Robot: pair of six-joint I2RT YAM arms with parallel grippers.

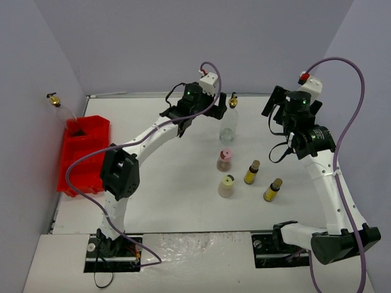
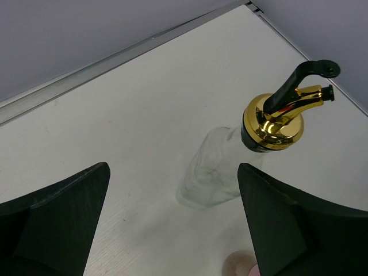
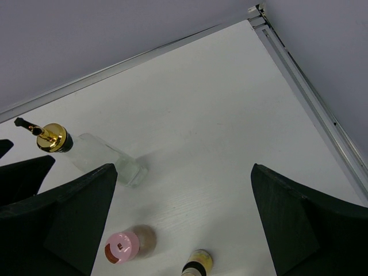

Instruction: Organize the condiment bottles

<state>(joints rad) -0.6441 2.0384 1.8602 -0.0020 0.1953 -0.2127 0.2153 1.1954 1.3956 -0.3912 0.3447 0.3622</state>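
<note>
At upper centre, the left gripper (image 2: 173, 168) is hovering open by the clear bottle (image 2: 208, 169), probably grasping it next; the right gripper (image 3: 184, 172) is gaping empty.

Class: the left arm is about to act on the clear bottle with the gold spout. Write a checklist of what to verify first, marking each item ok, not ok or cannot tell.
1. Left gripper open and holding nothing: ok.
2. Clear bottle standing upright on the table: ok.
3. Bottle centred between the left fingers: not ok. In the left wrist view it sits in the gap but well toward one finger.
4. Left fingers low enough to meet the bottle's body: cannot tell.
5. Right gripper open and apart from the bottle: ok.
6. Pink-capped bottle standing apart from the clear bottle: ok.
</note>
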